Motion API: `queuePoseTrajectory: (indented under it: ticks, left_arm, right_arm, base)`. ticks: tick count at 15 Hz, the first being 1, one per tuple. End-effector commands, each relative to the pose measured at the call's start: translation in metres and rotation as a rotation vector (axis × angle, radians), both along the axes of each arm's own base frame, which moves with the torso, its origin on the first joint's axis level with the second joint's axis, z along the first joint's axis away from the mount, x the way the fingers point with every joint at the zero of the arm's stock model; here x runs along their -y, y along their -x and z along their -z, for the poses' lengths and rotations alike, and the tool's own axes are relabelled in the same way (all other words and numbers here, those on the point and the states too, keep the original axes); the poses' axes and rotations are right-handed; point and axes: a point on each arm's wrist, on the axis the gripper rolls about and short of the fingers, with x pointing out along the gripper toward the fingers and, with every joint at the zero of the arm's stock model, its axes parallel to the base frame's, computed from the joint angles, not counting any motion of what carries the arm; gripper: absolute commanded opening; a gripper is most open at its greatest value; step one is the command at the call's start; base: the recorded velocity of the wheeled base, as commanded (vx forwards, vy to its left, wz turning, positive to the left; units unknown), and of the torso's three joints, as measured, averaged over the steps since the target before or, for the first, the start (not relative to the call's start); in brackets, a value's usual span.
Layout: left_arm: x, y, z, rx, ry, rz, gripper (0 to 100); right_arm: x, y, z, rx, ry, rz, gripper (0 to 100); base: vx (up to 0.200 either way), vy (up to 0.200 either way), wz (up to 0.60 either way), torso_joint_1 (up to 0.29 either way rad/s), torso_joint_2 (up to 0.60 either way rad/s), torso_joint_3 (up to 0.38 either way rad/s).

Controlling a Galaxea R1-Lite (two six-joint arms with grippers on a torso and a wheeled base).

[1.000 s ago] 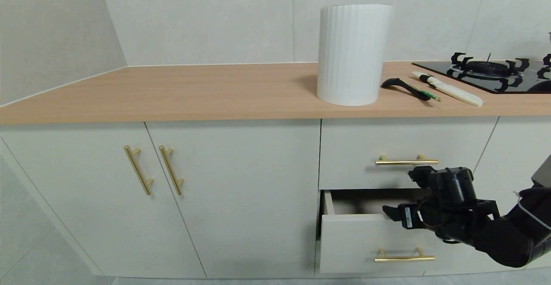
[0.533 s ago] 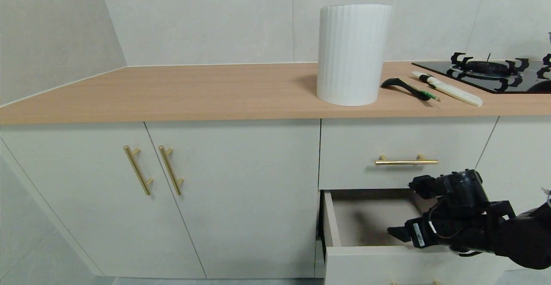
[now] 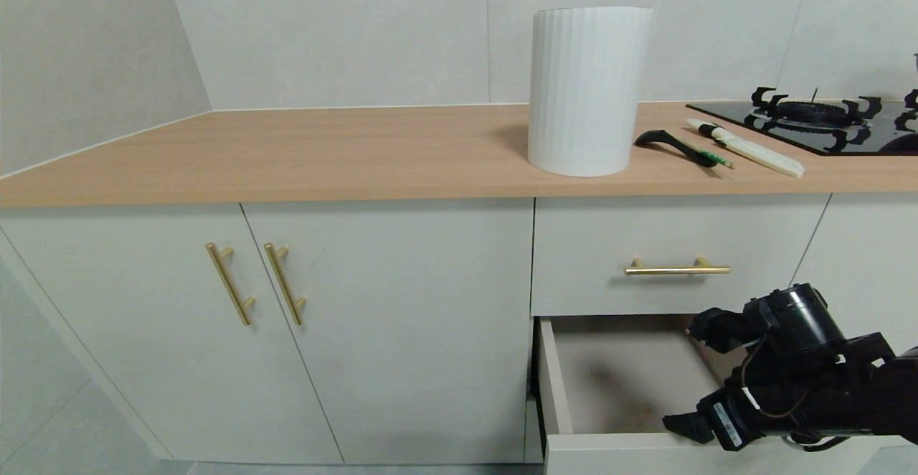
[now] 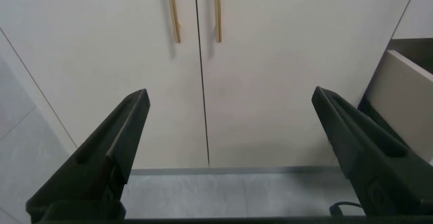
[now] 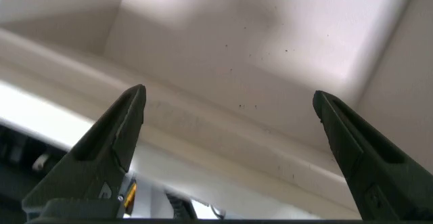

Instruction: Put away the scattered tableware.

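black ladle (image 3: 670, 143) and white utensil (image 3: 749, 149) look light, stiff, a bit slippery, so i'd pinch mid-handle; right gripper (image 3: 685, 376) gapes wide over the open drawer (image 3: 556, 382), left gripper (image 4: 230, 109) spread too.

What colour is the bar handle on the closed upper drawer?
Gold. The slim metal bar handle shows best in the head view.

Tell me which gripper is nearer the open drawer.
Right. The right gripper sits open over the front edge of the open drawer, above its inside. The left gripper faces the double cabinet doors, with the drawer's corner off to one side.
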Motion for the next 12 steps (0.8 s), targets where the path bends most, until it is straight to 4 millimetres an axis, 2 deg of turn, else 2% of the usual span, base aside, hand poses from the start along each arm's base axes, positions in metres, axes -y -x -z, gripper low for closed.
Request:
queuePoseTrajectory:
  ticks: [1, 3, 6, 10, 12]
  left_arm:
    - [0.000, 0.000, 0.000, 0.000, 0.000, 0.000, 100]
    - [0.000, 0.000, 0.000, 0.000, 0.000, 0.000, 100]
    - [0.000, 0.000, 0.000, 0.000, 0.000, 0.000, 100]
    - [0.000, 0.000, 0.000, 0.000, 0.000, 0.000, 100]
    - [0.000, 0.000, 0.000, 0.000, 0.000, 0.000, 100]
  right_arm:
    - [-0.003, 0.006, -0.009, 0.012, -0.003, -0.024, 100]
    - [-0.003, 0.013, -0.014, -0.004, 0.010, -0.045, 100]
    - [-0.010, 0.029, -0.026, -0.126, 0.060, -0.102, 100]
    - [-0.014, 0.046, -0.032, -0.172, 0.093, -0.171, 100]
    - [-0.015, 0.046, -0.034, -0.185, 0.099, -0.177, 100]
  base:
    - [0.000, 0.000, 0.00, 0.000, 0.00, 0.000]
    - [0.000, 0.000, 0.00, 0.000, 0.00, 0.000]
    - [0.000, 0.000, 0.00, 0.000, 0.00, 0.000]
    - [0.000, 0.000, 0.00, 0.000, 0.00, 0.000]
    - [0.000, 0.000, 0.00, 0.000, 0.00, 0.000]
